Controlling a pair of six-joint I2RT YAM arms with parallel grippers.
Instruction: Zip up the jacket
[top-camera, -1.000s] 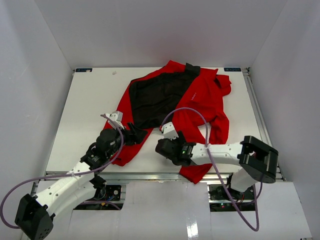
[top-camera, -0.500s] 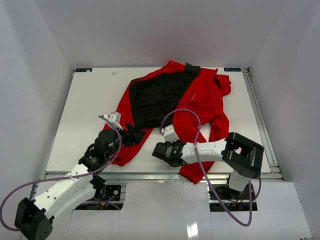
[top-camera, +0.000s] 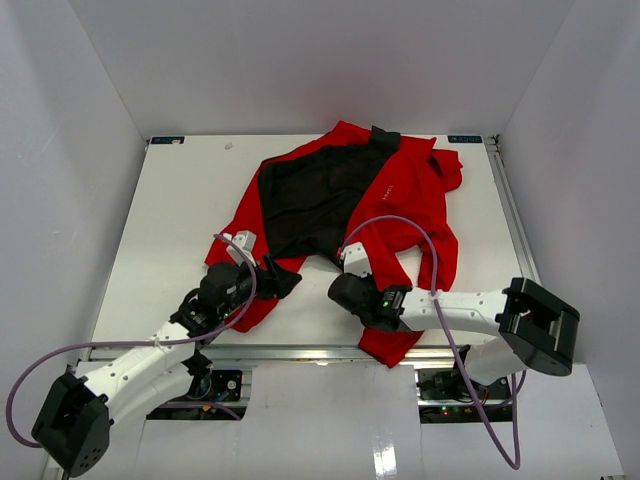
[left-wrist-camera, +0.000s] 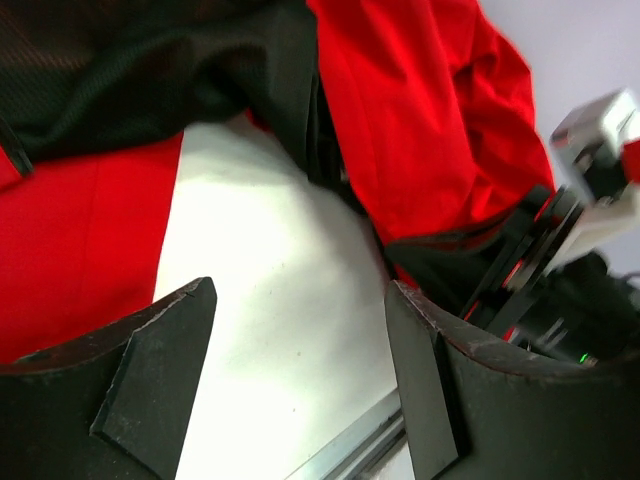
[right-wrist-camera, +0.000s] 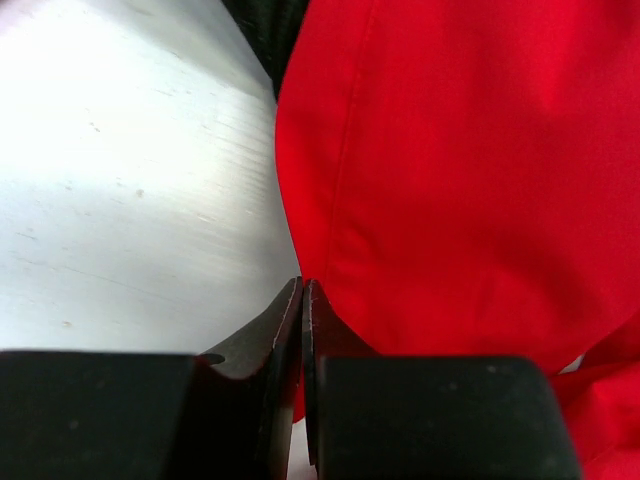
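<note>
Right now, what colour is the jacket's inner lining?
Black lining, inside the bright red jacket. It shows best in the top external view.

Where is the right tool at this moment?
In the top view the right tool sits at the near middle of the table, shut at the red edge of the jacket, right of the left tool.
</note>
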